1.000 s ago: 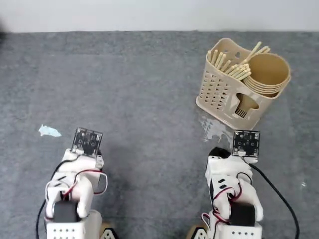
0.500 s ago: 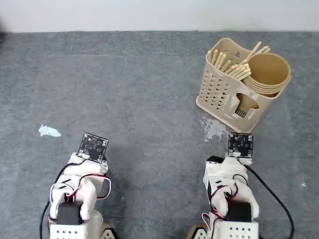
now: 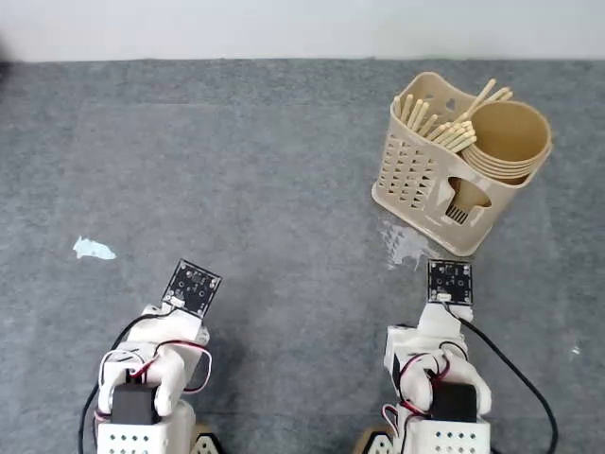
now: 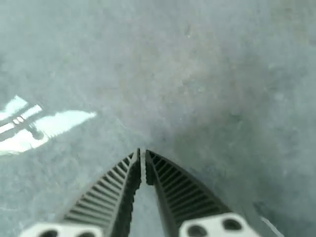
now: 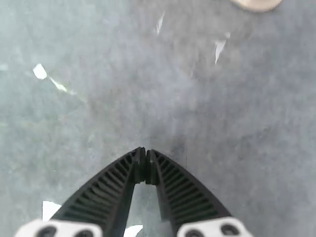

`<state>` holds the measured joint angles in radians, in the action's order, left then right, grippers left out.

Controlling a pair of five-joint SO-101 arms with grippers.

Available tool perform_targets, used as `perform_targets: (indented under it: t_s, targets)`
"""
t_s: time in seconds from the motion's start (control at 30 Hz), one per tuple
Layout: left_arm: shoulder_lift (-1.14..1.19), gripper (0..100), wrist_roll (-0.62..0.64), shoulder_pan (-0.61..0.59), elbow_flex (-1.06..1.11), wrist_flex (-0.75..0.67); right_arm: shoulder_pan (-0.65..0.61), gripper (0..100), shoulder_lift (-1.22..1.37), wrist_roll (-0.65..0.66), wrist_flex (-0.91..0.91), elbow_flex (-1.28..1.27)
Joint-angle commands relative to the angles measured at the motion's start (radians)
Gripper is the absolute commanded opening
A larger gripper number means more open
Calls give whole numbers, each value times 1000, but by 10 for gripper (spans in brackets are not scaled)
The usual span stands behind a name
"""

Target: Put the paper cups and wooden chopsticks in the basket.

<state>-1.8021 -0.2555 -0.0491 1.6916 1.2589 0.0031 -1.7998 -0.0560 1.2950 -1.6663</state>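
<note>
"Where's everything sitting?"

"The cups point(image 3: 510, 132) are stacked in one side of the basket point(image 3: 416, 180), with the chopsticks point(image 3: 444, 128) bundled in the other. It's at the far right of the mat point(image 3: 284, 142). Looks finished to me."

"And the claws?"

"The left claw point(image 4: 143, 158) and the right claw point(image 5: 143, 158) are both pinched together, holding nothing, low over the mat near their bases."

"So what could spoil it?"

"The basket stands just ahead of the right arm. If that arm swung forward, I'd guess it could clip the wall and tip it. The basket looks light, and a few chopsticks poke past the rim, ready to spill."
</note>
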Motion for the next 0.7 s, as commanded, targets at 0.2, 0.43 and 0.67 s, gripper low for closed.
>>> perform_targets:
  t_s: [0.2,0.43,0.67]
  targets:
    - [-17,14,64,0,-8,6,-1,9,-15,-5,12,-17]
    - [-17,14,336,-2,-8,3,-4,9,-13,-5,12,-17]
    - [-17,14,431,2,-8,3,-4,9,-13,-5,12,-17]
